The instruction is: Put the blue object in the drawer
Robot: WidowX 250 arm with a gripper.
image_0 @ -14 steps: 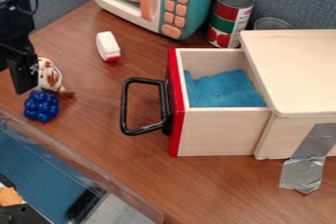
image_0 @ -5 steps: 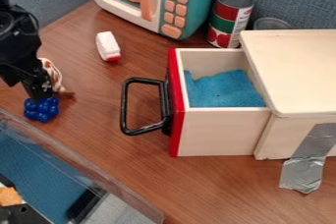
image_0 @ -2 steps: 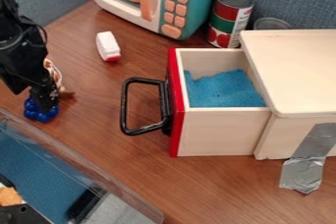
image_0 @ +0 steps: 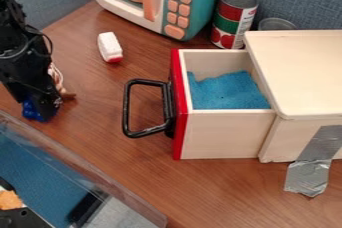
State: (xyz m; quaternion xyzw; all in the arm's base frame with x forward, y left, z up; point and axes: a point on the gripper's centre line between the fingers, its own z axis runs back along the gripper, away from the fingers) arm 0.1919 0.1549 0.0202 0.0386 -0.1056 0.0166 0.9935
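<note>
- Gripper (image_0: pixel 41 112) has been lowered at the blue object (image_0: pixel 30 110); whether spread or closed cannot be determined.
- Drawer (image_0: pixel 220 134) is open; transfer remains.

No legible print anywhere.

Soft, fairly even light; faint shadows on table (image_0: pixel 220 192); glints on silver tape (image_0: pixel 308 174), clear bin rim (image_0: pixel 93 172).

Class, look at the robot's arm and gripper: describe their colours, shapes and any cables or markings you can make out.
The arm is black, built of chunky, jointed segments. A thin black cable loops out from its side. The gripper at its lower end is black too, narrow and angular. I cannot make out any clear marking on either.
</note>
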